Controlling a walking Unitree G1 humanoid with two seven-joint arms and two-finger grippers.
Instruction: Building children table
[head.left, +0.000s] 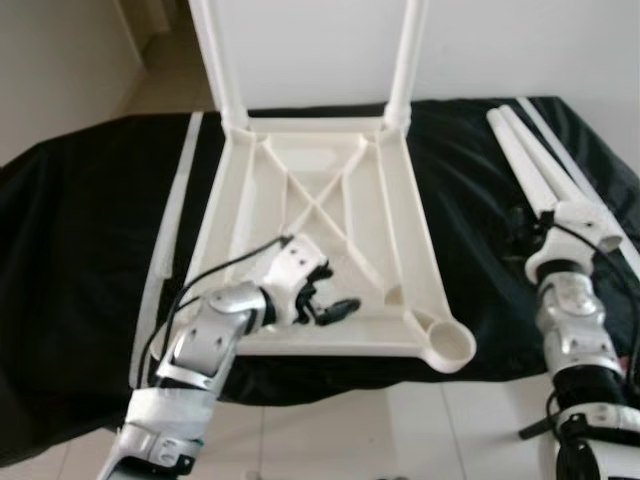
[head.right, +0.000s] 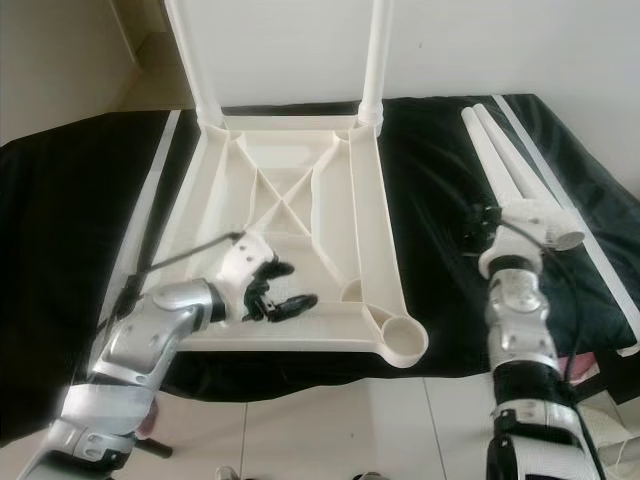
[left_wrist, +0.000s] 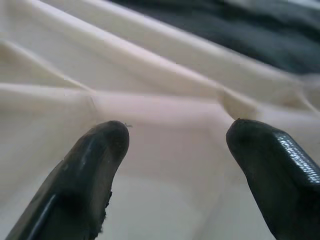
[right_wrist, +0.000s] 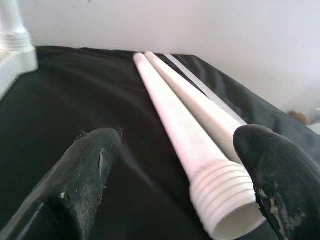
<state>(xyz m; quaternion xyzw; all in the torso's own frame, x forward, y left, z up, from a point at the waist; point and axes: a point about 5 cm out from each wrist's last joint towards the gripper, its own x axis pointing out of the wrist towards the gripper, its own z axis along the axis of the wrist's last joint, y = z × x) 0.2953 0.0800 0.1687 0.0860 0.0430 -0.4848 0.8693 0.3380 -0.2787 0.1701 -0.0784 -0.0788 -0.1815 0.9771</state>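
Left eye view: the white table panel (head.left: 320, 250) is lying upside down on the black-draped tabletop (head.left: 80, 230), ribs facing up. Two legs (head.left: 405, 55) are standing screwed into its far corners, their upper ends running out of frame. An empty round socket (head.left: 450, 345) is showing at the near right corner; the near left corner is sitting hidden behind the left tool (head.left: 325, 300), which is hovering over the panel's near edge with its fingers somewhat apart. A white strip (head.left: 170, 230) is lying left of the panel.

Right eye view: two loose legs (head.right: 505, 170) are lying side by side on the cloth, right of the panel; the right tool (head.right: 480, 225) is partly masked by its own wrist.

Left wrist view: blurred close-up; two black fingertips (left_wrist: 100, 155) are standing wide apart above pale ribs.

Right wrist view: fingers (right_wrist: 85, 170) are spreading wide around the threaded end of the nearer loose leg (right_wrist: 220, 200), not touching it.
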